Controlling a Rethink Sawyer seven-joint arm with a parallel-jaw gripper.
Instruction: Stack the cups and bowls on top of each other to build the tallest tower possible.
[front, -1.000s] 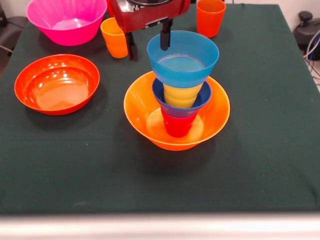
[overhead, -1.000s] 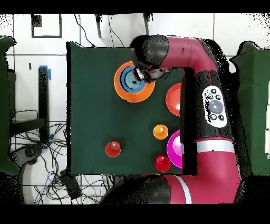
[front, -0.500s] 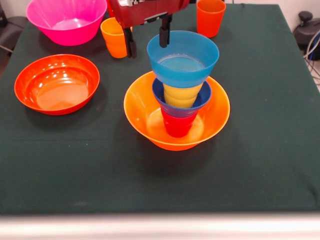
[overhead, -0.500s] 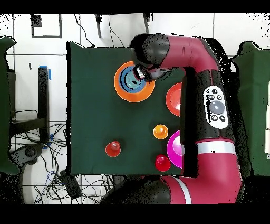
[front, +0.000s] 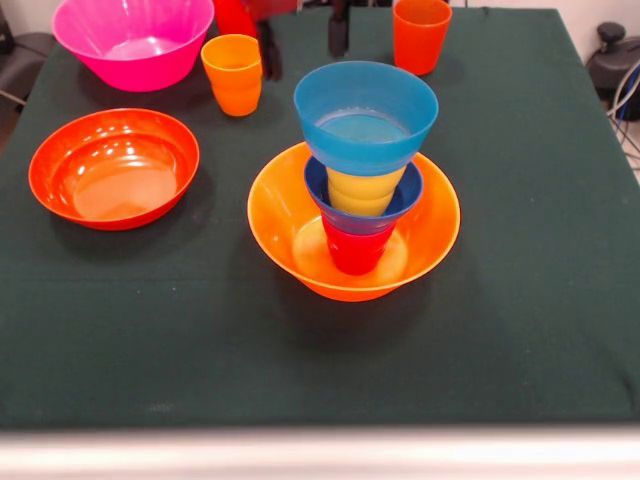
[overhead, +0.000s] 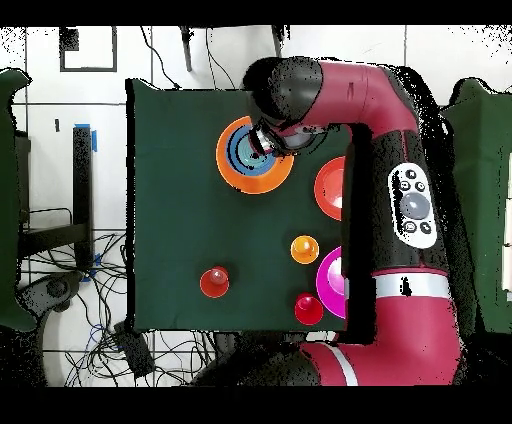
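Tower (front: 362, 170) stands mid-table: yellow-orange bowl (front: 430, 235) as base, then red cup (front: 355, 250), dark blue bowl (front: 408, 195), yellow cup (front: 363, 190), light blue bowl (front: 366, 115) on top. Gripper (front: 303, 35) hangs above it, fingers spread, holding nothing.

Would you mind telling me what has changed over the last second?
The tool rose from beside the light blue plastic bowl, its fingers open and empty; only they and a bit of the red hand show now. The tower in the big yellow-orange bowl and the loose cups and bowls stayed put.
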